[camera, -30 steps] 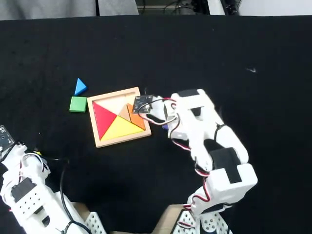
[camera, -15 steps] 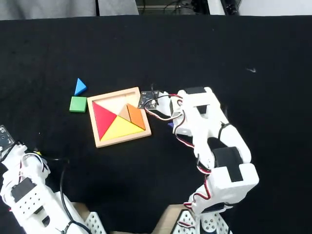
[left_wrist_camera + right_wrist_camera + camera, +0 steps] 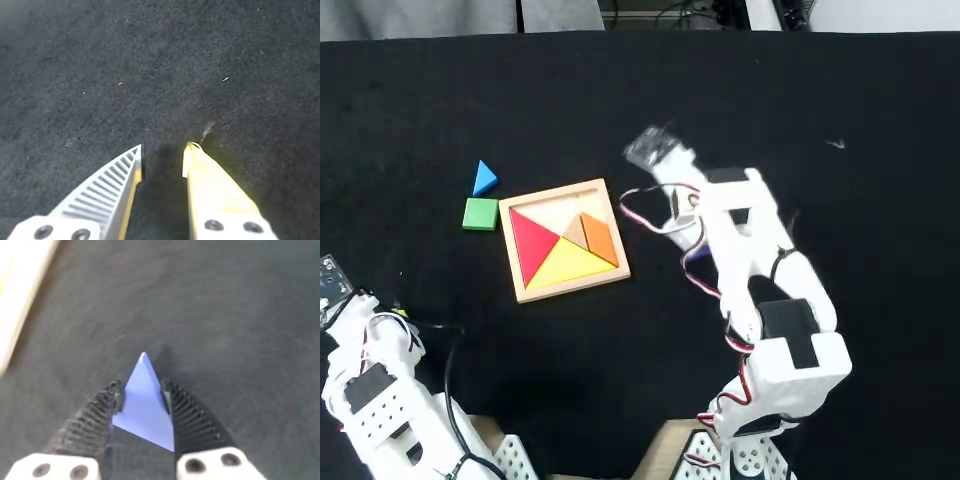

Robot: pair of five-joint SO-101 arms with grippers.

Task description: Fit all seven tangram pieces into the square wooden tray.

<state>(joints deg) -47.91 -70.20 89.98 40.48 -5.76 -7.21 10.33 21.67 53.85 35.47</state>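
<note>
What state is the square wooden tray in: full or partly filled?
Partly filled. Bare wood shows in the tray beside the red piece and yellow piece; the green square and blue triangle lie outside it.

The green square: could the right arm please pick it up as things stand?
Probably not yet: the right gripper is shut on a blue piece, so it cannot grip the green square.

Fixed overhead cam; 2 wrist cams close-up.
</note>
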